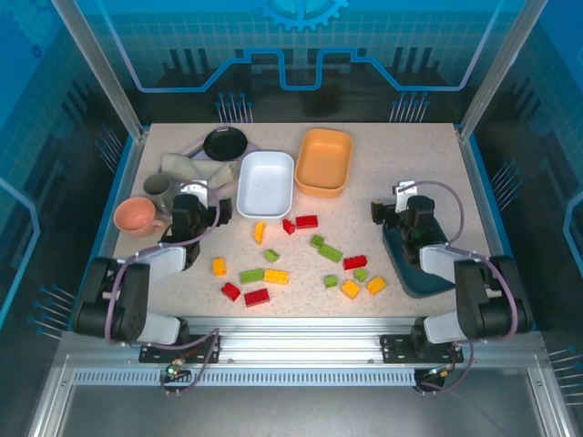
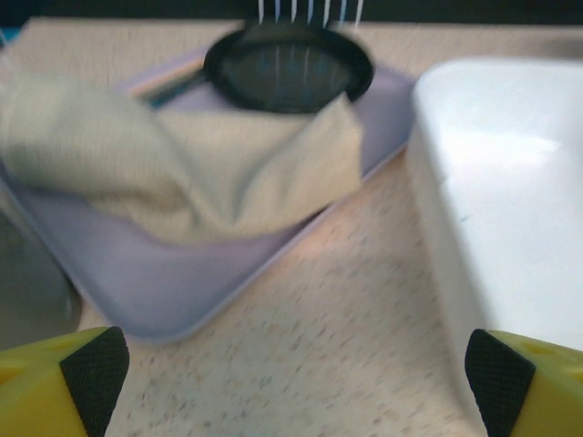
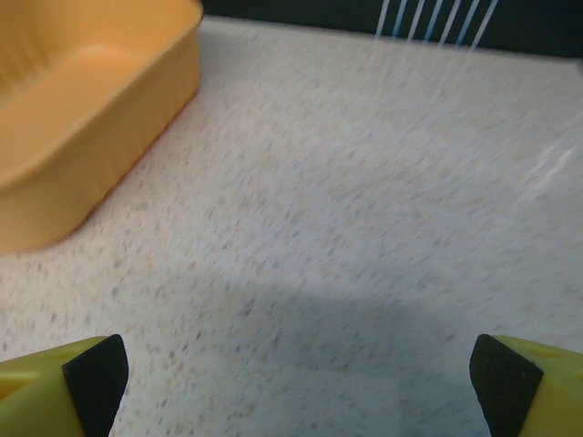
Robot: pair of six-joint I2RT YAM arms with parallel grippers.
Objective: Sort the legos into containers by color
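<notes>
Legos (image 1: 276, 276) lie loose across the near middle of the speckled table (image 1: 410, 155), red, green and yellow-orange all mixed, none of them touching a container. That open patch sits between the two arms, so I'd judge either one can get at them.

The white tub (image 1: 265, 182) and orange tub (image 1: 324, 161) stand side by side just beyond the bricks, both bare inside. The dark teal tub (image 1: 414, 269) lies at the right edge, partly under the right arm, and I can't see all of its floor. By the look of it, sorting has not begun.

The left gripper (image 1: 193, 196) hangs just left of the white tub with its jaws spread wide and nothing between them; its own camera looks past the tub's wall to a lavender tray (image 2: 182, 291) carrying a beige cloth (image 2: 228, 173) and the black round dish (image 2: 287, 68). The right gripper (image 1: 399, 205) is likewise released and bare, low over the table to the right of the orange tub.

The pink mug (image 1: 137, 216) and tray keep to the far left, well apart from the bricks, so they shouldn't hinder a pick
</notes>
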